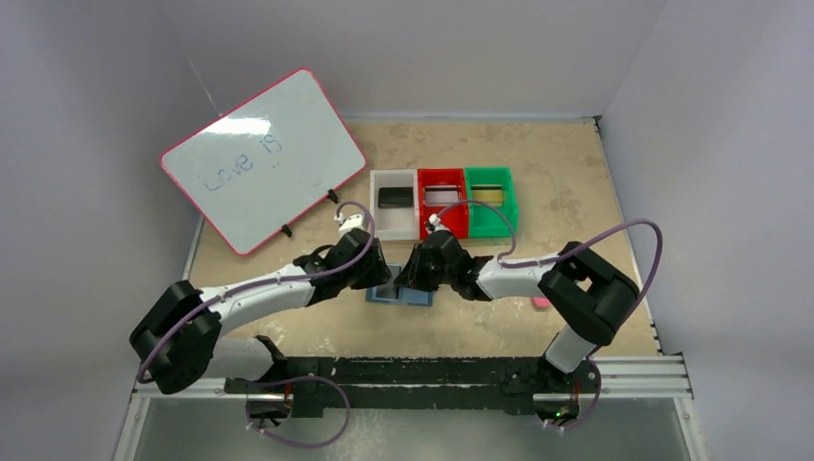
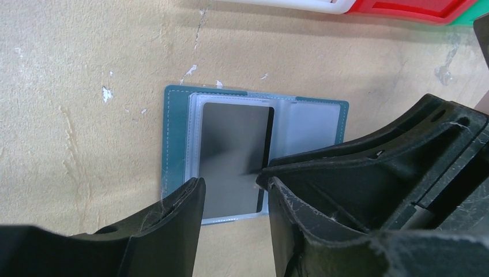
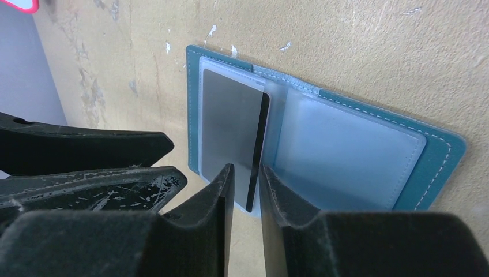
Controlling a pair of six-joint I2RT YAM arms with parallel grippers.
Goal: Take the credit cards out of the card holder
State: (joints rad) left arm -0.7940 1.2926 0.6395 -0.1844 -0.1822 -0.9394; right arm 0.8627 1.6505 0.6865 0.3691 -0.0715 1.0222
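Observation:
The slate-blue card holder (image 1: 398, 294) lies open on the table between both grippers. A silvery-grey credit card (image 2: 233, 150) with a dark right edge sits in its left pale pocket (image 3: 230, 127); the right pocket (image 3: 346, 156) looks empty. My left gripper (image 2: 230, 193) is open just above the holder's near edge, one finger on each side of the card. My right gripper (image 3: 247, 176) is open by a narrow gap, its tips over the card's dark edge; I cannot tell if they touch it. In the top view the left gripper (image 1: 372, 271) and right gripper (image 1: 413, 276) meet over the holder.
Behind the holder stand a white bin (image 1: 394, 175) holding a black card (image 1: 395, 197), a red bin (image 1: 442, 174) holding a silvery card (image 1: 442, 196) and a green bin (image 1: 490, 174) holding a gold card (image 1: 487, 193). A whiteboard (image 1: 264, 158) leans at back left. A pink block (image 1: 541, 302) lies at right.

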